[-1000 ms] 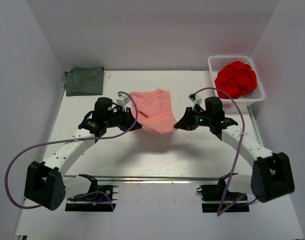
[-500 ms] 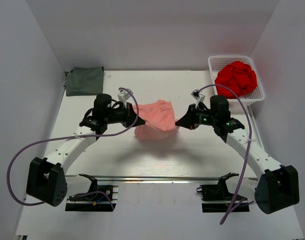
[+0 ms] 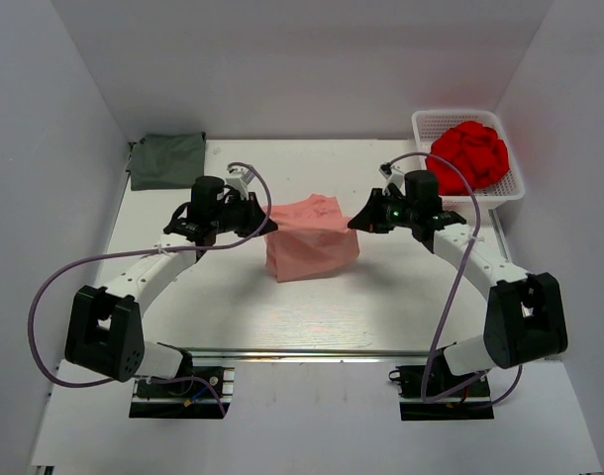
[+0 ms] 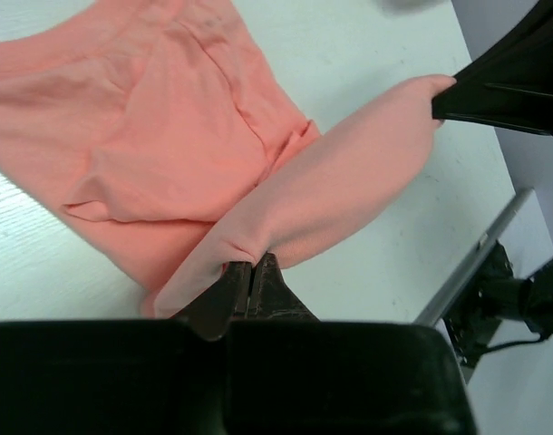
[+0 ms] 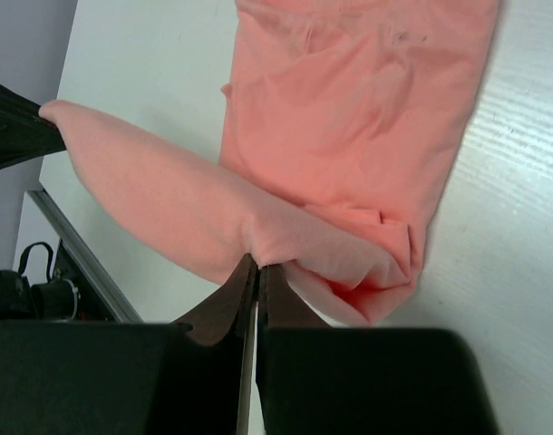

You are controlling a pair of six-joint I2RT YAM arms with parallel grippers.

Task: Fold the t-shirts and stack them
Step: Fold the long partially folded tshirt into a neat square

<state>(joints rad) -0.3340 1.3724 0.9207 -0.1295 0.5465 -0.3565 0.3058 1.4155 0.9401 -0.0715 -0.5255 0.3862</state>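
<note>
left claw (image 3: 270, 222) is pressed together on one end of a raised fold of the pink shirt (image 3: 312, 249). the right claw (image 3: 353, 222) pinches the other end of the same fold. in each wrist view the dark fingertips are closed flat on a tuck of cloth, and the opposite claw grips the far tip.

the fold runs between them as a smooth, rounded roll, held above the rest of the shirt. the rest lies on the bench (image 3: 282, 317), about midway between the left and right edges and nearer the far edge than the near one. the cloth is soft and matte, with shallow creases and a seam line. its lower part forms a rough block with a slanted near edge.

bare white bench lies open from the shirt to the near edge, and on both sides under the arms. a grey-green shirt (image 3: 168, 160) lies folded flat in the far left corner, well apart. a white mesh basket (image 3: 419, 134) sits at the far right corner, near the right wrist, holding bunched red cloth (image 3: 467, 156).
</note>
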